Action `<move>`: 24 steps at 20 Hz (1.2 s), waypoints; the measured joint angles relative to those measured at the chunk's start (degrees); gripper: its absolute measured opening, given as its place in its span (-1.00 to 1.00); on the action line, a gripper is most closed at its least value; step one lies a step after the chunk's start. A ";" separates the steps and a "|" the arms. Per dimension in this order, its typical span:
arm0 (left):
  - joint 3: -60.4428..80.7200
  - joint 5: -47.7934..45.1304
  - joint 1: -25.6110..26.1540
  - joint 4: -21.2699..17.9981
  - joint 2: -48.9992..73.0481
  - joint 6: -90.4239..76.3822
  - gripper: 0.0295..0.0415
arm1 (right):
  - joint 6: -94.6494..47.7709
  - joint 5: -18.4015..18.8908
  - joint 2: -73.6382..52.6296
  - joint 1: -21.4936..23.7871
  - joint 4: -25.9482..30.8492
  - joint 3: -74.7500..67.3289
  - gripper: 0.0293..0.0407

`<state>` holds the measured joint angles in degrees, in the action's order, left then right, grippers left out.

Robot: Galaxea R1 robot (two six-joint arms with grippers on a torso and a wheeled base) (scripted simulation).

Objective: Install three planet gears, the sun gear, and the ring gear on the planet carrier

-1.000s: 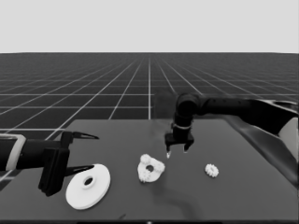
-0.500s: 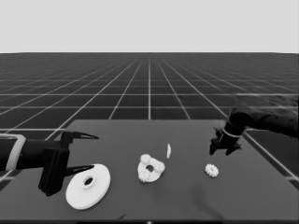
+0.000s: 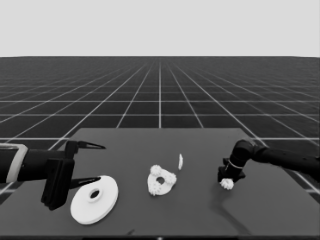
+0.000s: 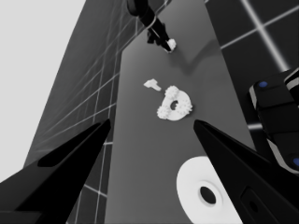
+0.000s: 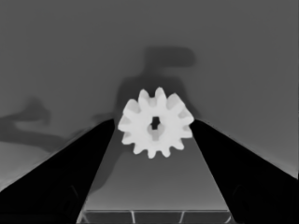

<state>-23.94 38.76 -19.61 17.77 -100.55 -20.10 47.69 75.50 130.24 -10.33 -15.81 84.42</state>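
A dark counter (image 3: 150,220) fills the lower frame, a gridded floor (image 3: 160,90) stretches behind it to the horizon, under a pale blank band (image 3: 160,27).

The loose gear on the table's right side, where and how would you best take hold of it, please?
Grip the gear across its toothed rim, from straight above. It lies flat and apart from other parts, and the right gripper already straddles it with a finger at each side; pinching opposite teeth looks best.

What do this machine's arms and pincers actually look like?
Each arm is black near its tip and turns pale grey farther back, as a pale band on the left arm shows. The left end effector and right end effector each carry two long, pointed black fingers.
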 joint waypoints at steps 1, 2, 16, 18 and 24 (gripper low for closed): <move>0.00 0.00 0.00 0.00 0.00 0.00 0.49 | -0.01 -0.02 0.01 -0.02 -0.02 0.03 -0.63; 0.00 0.00 0.00 0.00 0.00 0.00 0.49 | -0.02 -0.03 0.02 -0.01 -0.03 0.05 -0.72; 0.00 0.00 0.00 0.00 0.00 0.00 0.49 | 2.44 16.30 -4.63 23.87 17.51 -8.97 -0.71; 0.00 0.00 0.00 0.00 0.00 0.00 0.49 | 2.35 16.56 -4.51 24.26 17.83 -8.71 -0.71; 0.00 0.00 0.00 0.00 0.00 0.00 0.49 | 34.64 14.93 39.64 24.28 18.72 3.29 -0.71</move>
<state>-23.94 38.76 -19.61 17.77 -100.55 -20.10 82.33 90.43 169.88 13.95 2.91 87.71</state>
